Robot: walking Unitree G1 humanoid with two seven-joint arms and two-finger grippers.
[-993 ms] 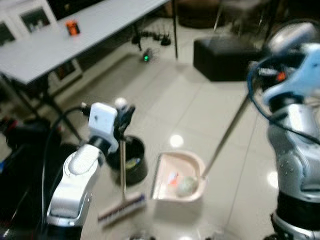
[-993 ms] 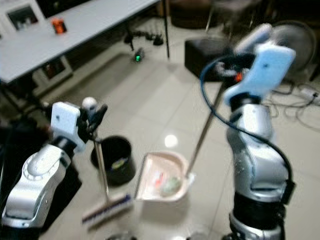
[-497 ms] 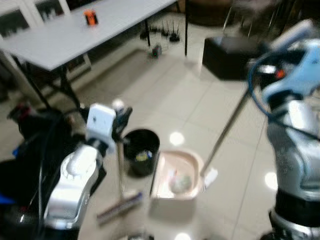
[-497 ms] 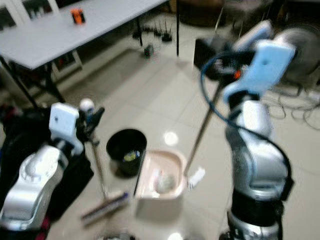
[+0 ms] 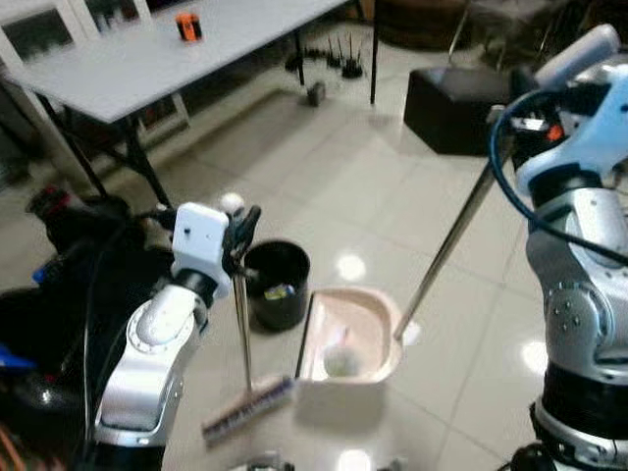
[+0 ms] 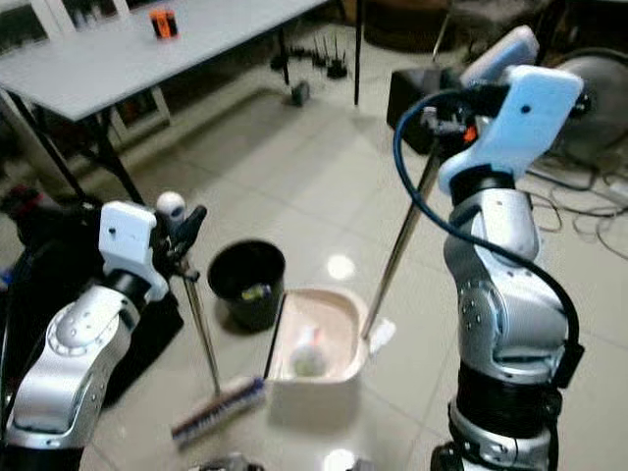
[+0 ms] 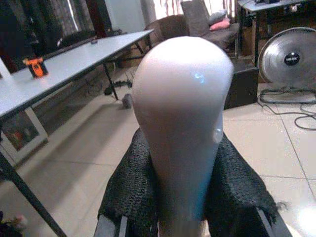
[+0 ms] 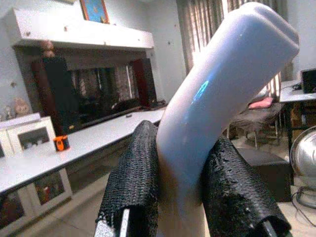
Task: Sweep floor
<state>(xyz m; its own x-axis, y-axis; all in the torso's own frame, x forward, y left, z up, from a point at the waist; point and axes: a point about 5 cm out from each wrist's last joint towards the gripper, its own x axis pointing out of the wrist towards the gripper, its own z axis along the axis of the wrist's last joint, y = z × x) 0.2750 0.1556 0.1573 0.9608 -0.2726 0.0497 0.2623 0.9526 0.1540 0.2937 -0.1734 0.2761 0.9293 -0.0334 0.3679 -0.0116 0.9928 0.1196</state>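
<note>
The dustpan now lies just beside the black bin (nearly touching), and the waste lump has slid toward its lower wall.

Floor glossy tile; dustpan smooth plastic; fingers rough black weave

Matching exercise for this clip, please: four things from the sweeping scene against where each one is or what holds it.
1. long-handled broom
2. beige plastic dustpan
3. round black bin
4. small orange object

A. on the grey table
B. handle in the right gripper
C. handle in the left gripper
D. on the floor beside the dustpan

Pairs: 1-C, 2-B, 3-D, 4-A
</note>
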